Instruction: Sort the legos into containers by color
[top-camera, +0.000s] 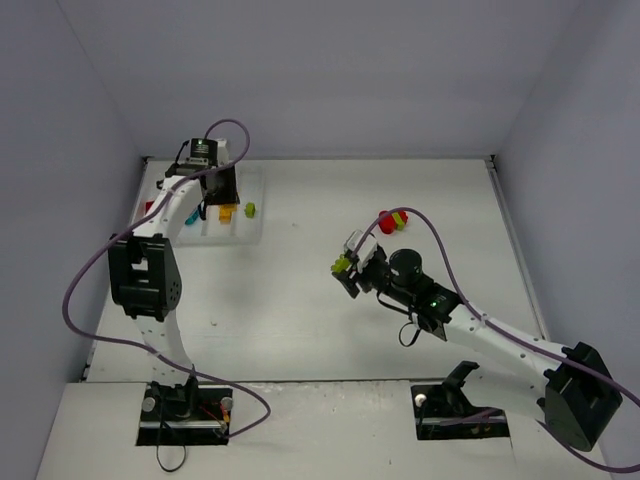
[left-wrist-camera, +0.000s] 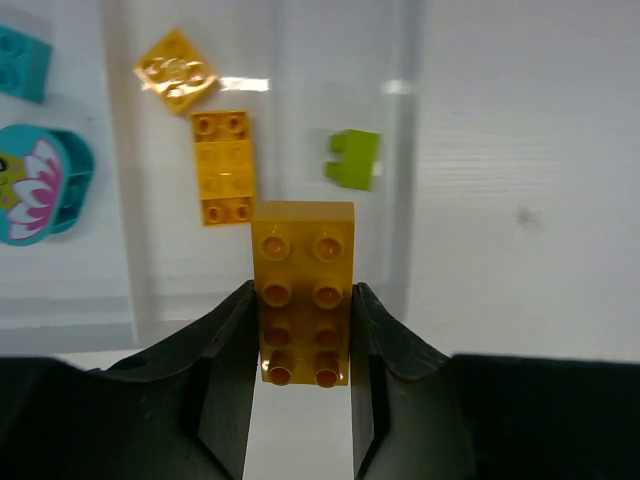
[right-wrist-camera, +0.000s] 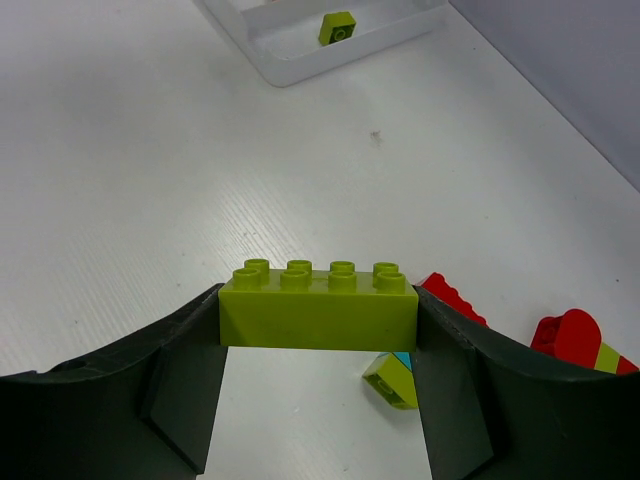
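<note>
My left gripper (left-wrist-camera: 303, 340) is shut on a yellow 2x4 brick (left-wrist-camera: 303, 290) and holds it over the white tray (left-wrist-camera: 300, 110), at the table's far left (top-camera: 256, 232). In the tray lie a yellow brick (left-wrist-camera: 223, 167), a yellow flat piece (left-wrist-camera: 176, 71), a lime brick (left-wrist-camera: 353, 158), a cyan brick (left-wrist-camera: 22, 62) and a cyan piece with a flower print (left-wrist-camera: 40, 183). My right gripper (right-wrist-camera: 318, 320) is shut on a lime green 2x4 brick (right-wrist-camera: 318, 305), held above the table mid-right (top-camera: 343, 265).
Under the right gripper lie a lime-and-cyan piece (right-wrist-camera: 392, 378), a red brick (right-wrist-camera: 452, 297) and a red-and-lime clump (right-wrist-camera: 575, 340), also seen from above (top-camera: 393, 220). The tray's near corner (right-wrist-camera: 290, 65) holds a lime brick (right-wrist-camera: 337, 27). Walls enclose the table.
</note>
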